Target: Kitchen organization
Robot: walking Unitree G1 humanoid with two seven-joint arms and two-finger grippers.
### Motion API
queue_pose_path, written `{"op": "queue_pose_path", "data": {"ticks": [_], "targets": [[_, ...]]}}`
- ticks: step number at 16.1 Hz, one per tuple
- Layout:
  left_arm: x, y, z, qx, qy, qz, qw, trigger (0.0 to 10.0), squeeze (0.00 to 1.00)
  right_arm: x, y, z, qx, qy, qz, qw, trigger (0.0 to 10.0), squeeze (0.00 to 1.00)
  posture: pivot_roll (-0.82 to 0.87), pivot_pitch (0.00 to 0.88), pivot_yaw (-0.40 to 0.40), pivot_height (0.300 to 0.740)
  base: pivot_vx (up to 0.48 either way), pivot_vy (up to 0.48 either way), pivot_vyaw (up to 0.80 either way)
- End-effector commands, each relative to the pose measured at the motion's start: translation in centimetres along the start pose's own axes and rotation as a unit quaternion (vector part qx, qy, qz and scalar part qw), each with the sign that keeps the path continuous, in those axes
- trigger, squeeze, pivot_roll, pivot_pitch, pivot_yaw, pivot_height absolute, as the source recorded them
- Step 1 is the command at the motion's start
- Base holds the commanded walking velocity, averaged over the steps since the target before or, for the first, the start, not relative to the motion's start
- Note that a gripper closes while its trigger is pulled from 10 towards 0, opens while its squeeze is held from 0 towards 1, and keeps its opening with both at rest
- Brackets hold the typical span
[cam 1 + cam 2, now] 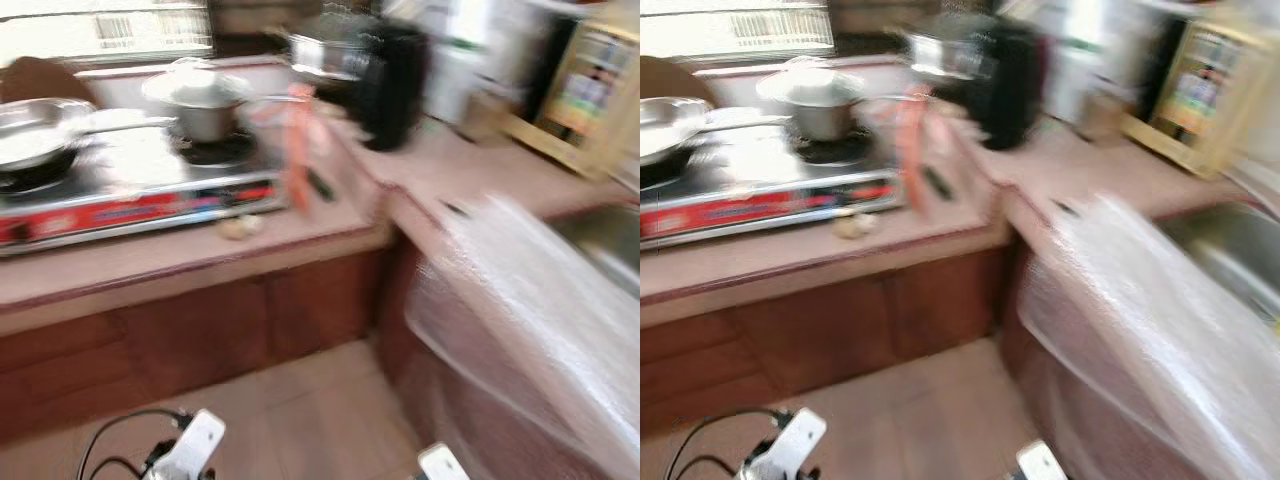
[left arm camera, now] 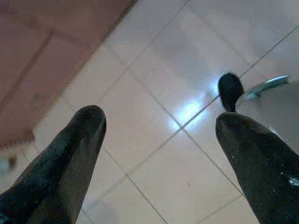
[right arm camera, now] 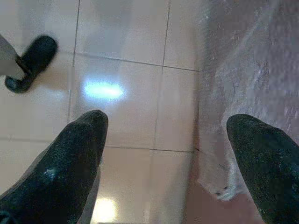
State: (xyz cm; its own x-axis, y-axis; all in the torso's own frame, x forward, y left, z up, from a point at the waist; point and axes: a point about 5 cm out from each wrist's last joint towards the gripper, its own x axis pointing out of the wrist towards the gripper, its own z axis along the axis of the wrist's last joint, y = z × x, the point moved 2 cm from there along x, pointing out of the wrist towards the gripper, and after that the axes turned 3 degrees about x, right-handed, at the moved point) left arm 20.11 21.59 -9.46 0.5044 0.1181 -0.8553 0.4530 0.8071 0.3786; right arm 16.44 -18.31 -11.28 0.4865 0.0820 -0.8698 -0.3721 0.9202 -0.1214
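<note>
Frying pan (image 1: pixel 35 140): sits on the stove at the far left of the desk. It looks heavy and hard. Its long handle looks like the best place to hold.
Stove (image 1: pixel 130 195): silver with a red strip, on the pink desk (image 1: pixel 150 262).
Pot (image 1: pixel 200 100): has a lid on and sits on the right burner. I think the lid may slide off if tipped.
Black machine (image 1: pixel 385 85): stands in the corner, blurry.
Plastic sheet (image 1: pixel 530 310): soft and thin, hangs over the desk edge by the sink (image 1: pixel 605 235).
Left tool (image 2: pixel 159 154): hangs low, points at the floor tiles, fingers wide apart, holds nothing.
Right tool (image 3: pixel 166 154): hangs low near the plastic, fingers wide apart, holds nothing.
</note>
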Motion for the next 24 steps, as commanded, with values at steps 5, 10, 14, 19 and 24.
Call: {"op": "queue_pose_path", "data": {"ticks": [5,10,14,19,24], "targets": [[-0.07,0.75,-0.69,0.008,0.009,0.006,1.0,10.0,0.0,0.29,0.78,1.18,0.006,-0.016,0.003,1.0,10.0,0.0,0.19,0.0,-0.068,0.74,0.0,0.0,0.73],[-0.09,1.0,-0.78,0.002,0.009,0.009,1.0,10.0,0.0,0.31,0.88,1.17,0.011,-0.016,0.002,1.0,10.0,0.0,0.19,0.0,-0.07,0.74,0.0,0.0,0.0],[-0.1,1.06,-0.83,0.004,0.01,0.008,1.0,10.0,0.0,0.28,0.64,1.12,0.004,-0.014,-0.002,1.0,10.0,0.0,0.19,0.0,-0.071,0.74,0.0,0.201,0.0],[-0.11,1.17,-0.96,0.007,0.012,0.008,1.0,10.0,0.0,0.28,0.66,1.15,-0.002,-0.015,-0.001,1.0,10.0,0.0,0.19,0.0,-0.071,0.74,0.0,0.346,0.0],[-0.14,1.26,-1.09,0.012,0.012,0.006,1.0,10.0,0.0,0.31,0.86,1.21,-0.001,-0.016,-0.001,1.0,10.0,0.0,0.19,0.0,-0.061,0.74,0.0,0.39,0.0]]}}
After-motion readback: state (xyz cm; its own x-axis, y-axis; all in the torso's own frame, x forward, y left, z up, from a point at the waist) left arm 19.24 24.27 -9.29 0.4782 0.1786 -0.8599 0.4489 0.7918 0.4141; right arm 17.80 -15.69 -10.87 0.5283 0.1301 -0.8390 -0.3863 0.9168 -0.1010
